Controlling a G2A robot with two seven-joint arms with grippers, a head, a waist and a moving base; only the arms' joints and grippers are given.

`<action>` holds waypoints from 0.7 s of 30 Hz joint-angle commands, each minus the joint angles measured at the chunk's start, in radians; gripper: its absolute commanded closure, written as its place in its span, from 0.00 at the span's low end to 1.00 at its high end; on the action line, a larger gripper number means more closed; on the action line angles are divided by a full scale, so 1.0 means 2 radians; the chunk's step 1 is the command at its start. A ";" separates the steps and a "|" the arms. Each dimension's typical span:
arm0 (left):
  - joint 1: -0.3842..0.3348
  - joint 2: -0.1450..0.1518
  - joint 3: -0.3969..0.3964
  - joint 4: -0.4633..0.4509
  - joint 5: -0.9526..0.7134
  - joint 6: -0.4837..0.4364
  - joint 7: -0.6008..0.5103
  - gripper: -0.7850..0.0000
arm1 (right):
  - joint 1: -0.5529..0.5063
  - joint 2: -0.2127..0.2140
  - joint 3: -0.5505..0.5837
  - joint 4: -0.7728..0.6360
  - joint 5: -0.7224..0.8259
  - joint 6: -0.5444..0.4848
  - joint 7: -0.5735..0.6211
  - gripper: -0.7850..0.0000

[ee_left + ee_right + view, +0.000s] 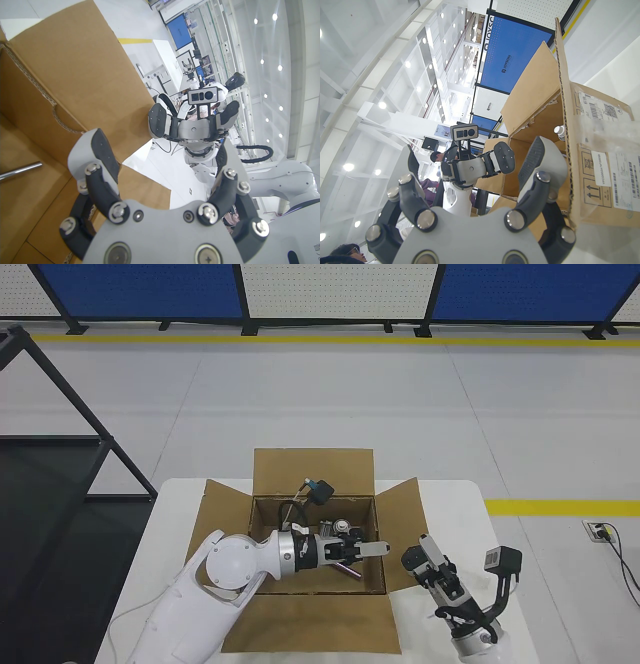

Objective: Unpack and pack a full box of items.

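White surface [455,499] carries an open brown cardboard box [312,472], flaps folded out.
Left tool [162,150] spread wide, empty, above box; right tool [475,153] wide, empty, just outside right flap. Thin steel rod [21,170] lies in box.

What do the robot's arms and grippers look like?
The left arm and right arm are glossy white shells. The left gripper and right gripper each have a grey metal base with round screws, black linkages, and white fingers faced with black textured pads. A black ribbed cable loops beside the right wrist.
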 commanded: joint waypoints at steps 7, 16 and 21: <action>0.003 0.000 -0.002 -0.004 0.001 -0.002 0.007 0.00 | 0.000 0.000 0.000 0.000 0.000 0.000 0.000 0.00; 0.040 0.011 -0.065 -0.044 -0.022 -0.046 0.036 0.00 | 0.000 0.000 0.000 0.000 0.000 0.000 0.000 0.00; 0.071 0.019 -0.115 -0.069 -0.056 -0.076 0.051 0.00 | 0.000 0.000 0.000 0.000 0.000 0.000 0.000 0.00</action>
